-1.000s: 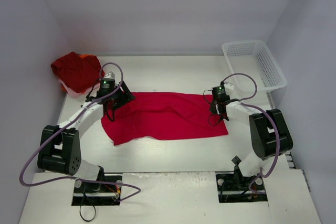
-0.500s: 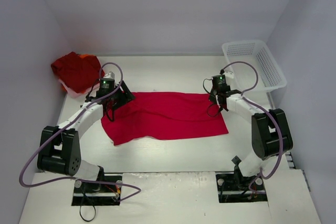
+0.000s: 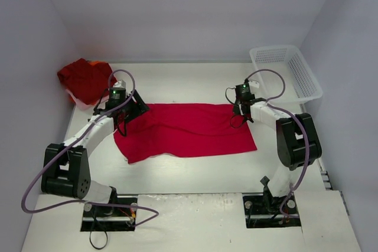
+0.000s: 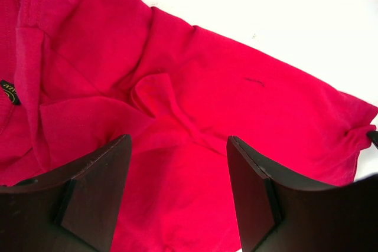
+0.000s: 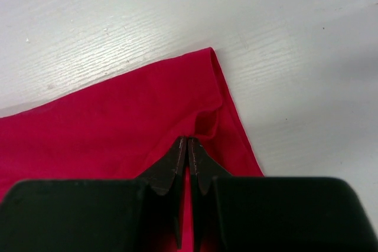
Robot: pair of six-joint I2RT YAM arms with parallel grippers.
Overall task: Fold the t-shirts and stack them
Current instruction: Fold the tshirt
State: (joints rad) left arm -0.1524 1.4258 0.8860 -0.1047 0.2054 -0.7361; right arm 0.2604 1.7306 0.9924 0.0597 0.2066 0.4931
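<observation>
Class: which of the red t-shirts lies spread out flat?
The bright red t-shirt in the middle lies flat; the darker red pile in the far-left corner is bunched up.

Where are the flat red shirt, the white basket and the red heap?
Flat red shirt (image 3: 189, 129): top view, its middle.
White basket (image 3: 308, 79): top view, right mesh wall.
Red heap (image 3: 84, 78): top view, its top.

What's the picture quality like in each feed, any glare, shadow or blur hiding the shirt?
Top view: even light, sharp, no glare on the shirt. Left wrist: table blown out white, shirt seams crisp, left fingers dark. Right wrist: shirt corner sharp, soft shadow across the table at right, right gripper near-black, detail lost.
</observation>
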